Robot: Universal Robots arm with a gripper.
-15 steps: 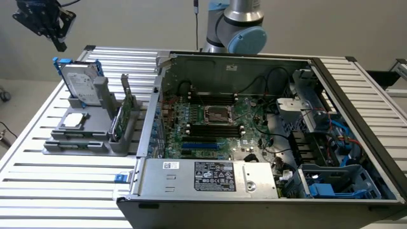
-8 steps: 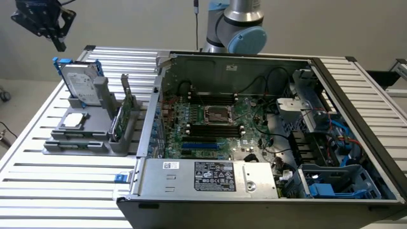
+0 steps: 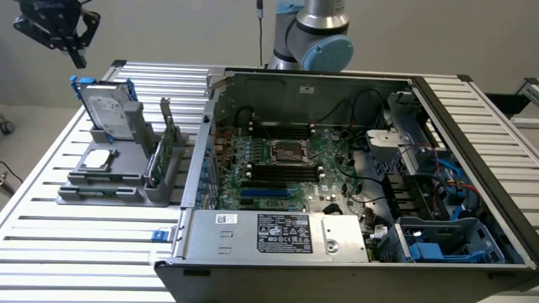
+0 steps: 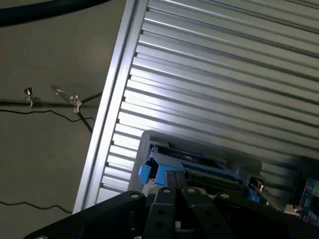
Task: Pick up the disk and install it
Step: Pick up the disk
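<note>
Silver-grey metal disk, white-labelled and blue-framed, stands upright in a grey plastic rack on the slatted aluminium table. Black gripper hangs above it, jaws closed, empty. Wrist view: gripper closed above the disk.

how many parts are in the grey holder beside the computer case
5: disk upright at the far end, silver chip flat before it, green card on edge beside the case, two thin green memory sticks in the near slots. More may be hidden.
</note>
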